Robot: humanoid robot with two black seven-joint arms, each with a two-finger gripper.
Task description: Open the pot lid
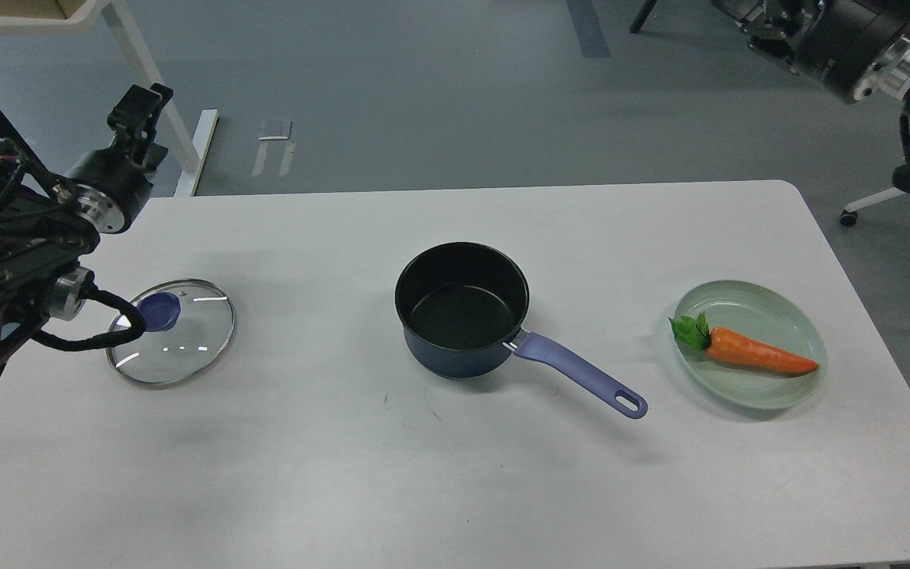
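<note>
Head view of the tabletop [455,490] with the task apparently complete: the pot [461,312] stands uncovered at the centre, its black interior empty and its long handle pointing toward the near right. Well apart from it, at the left, the lid [171,332] lies flat on the bare surface, knob up, a placement that keeps the glass stable and leaves the pot's mouth fully accessible. Near the lid, the left arm enters from the left edge, and a loop of its black cable crosses the lid's near-left rim in this view (whether it touches cannot be told). Raised beyond the tabletop's far-left corner, the left end effector [139,103] is clear of the lid and holds nothing; seen dark and nearly end-on, its fingers cannot be told apart, so its opening cannot be told. The right arm's wrist and the dark body of its end effector show at the upper right, and its fingers are out of view. At the right, a pale green plate [799,316] carries one carrot [755,354], leafy end pointing toward the pot.
</note>
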